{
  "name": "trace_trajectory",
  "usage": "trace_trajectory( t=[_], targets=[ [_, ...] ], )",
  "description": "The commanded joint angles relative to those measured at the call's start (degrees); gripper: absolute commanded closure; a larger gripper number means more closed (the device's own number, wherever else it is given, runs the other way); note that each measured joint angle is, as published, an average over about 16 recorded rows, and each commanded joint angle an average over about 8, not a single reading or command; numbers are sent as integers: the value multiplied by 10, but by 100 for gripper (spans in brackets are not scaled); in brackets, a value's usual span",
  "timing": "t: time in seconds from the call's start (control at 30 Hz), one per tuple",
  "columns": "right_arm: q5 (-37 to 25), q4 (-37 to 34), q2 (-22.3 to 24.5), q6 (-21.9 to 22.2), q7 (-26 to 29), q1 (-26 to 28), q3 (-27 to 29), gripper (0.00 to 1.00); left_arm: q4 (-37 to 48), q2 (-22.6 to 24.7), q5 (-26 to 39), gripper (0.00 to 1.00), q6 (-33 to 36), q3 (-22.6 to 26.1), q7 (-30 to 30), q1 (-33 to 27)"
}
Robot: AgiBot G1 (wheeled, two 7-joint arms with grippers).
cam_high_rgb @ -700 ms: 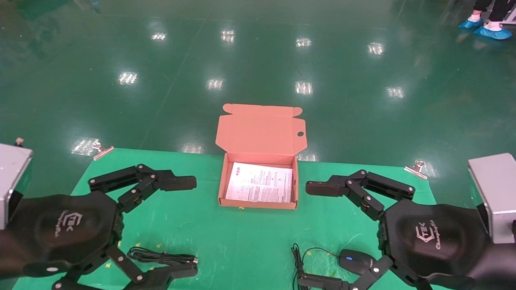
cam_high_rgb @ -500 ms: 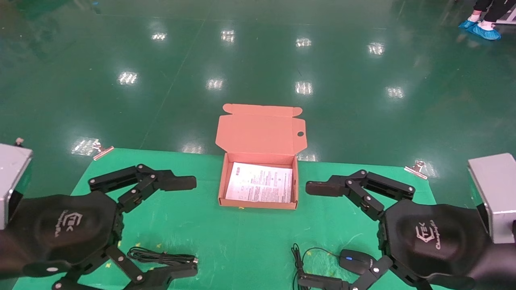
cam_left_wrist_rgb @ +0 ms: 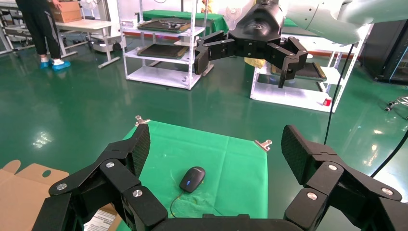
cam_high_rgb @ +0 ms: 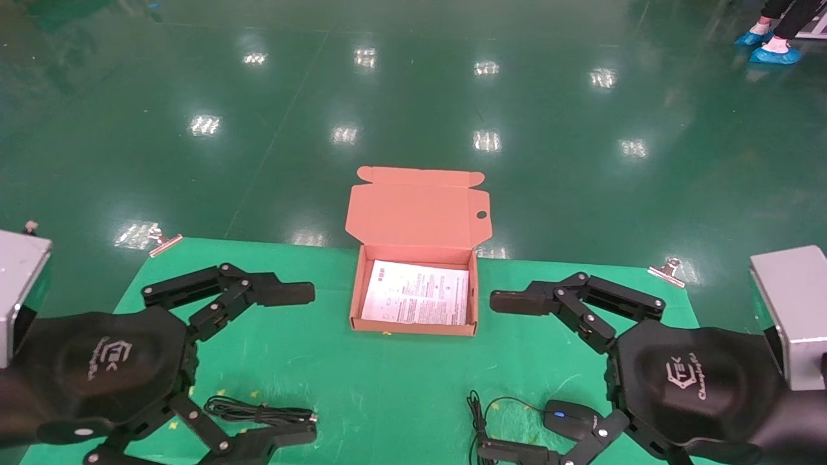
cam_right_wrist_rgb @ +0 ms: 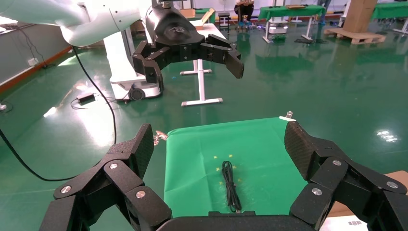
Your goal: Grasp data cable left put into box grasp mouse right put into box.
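Observation:
The brown cardboard box (cam_high_rgb: 413, 327) stands open at the table's middle back, its lid (cam_high_rgb: 418, 206) upright and a white printed sheet (cam_high_rgb: 417, 300) inside. The data cable (cam_high_rgb: 258, 411), a thin black bundle, lies at the front left; it also shows in the right wrist view (cam_right_wrist_rgb: 230, 187). The black mouse (cam_high_rgb: 568, 420) with a blue-lit wheel lies at the front right, its cord (cam_high_rgb: 478, 413) curled beside it; it also shows in the left wrist view (cam_left_wrist_rgb: 192, 179). My left gripper (cam_high_rgb: 303, 363) is open above the cable. My right gripper (cam_high_rgb: 496, 374) is open above the mouse. Both are empty.
A green cloth (cam_high_rgb: 387, 387) covers the table, held by metal clips (cam_high_rgb: 165, 242) (cam_high_rgb: 669, 270) at its back corners. Grey blocks (cam_high_rgb: 22, 271) (cam_high_rgb: 791, 303) stand at the left and right edges. A glossy green floor lies beyond, with a person's feet (cam_high_rgb: 775, 51) far off.
Neither arm nor anything on the table has moved. Only the person's feet far off at the right have shifted a little.

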Motion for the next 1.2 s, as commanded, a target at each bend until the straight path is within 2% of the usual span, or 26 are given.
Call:
trace_trajectory(
  t=[0.03,0.37,0.53,0.67,0.8,1.0,1.2],
  targets=[
    [0,0,0,0,0,0,0,0,0,0,0,0,0,0,0,0],
    [-7,3,1,-2,-3,4,-2,0,-2,-1,8,0,2,3,1,-2],
    [-34,8,6,-8,-6,14,-12,0,-8,-8,56,0,9,23,-3,-18],
    [-83,18,13,-17,-12,26,-31,0,-15,-12,136,0,12,54,-12,-44],
    [-152,26,17,-26,-19,42,-62,0,-25,-3,242,0,8,94,-22,-79],
    [-263,29,8,-34,-21,69,-124,0,-34,32,400,0,-15,152,-31,-121],
    [-377,23,-22,-33,1,105,-193,0,-38,71,547,0,-74,195,-32,-128]
  ],
)
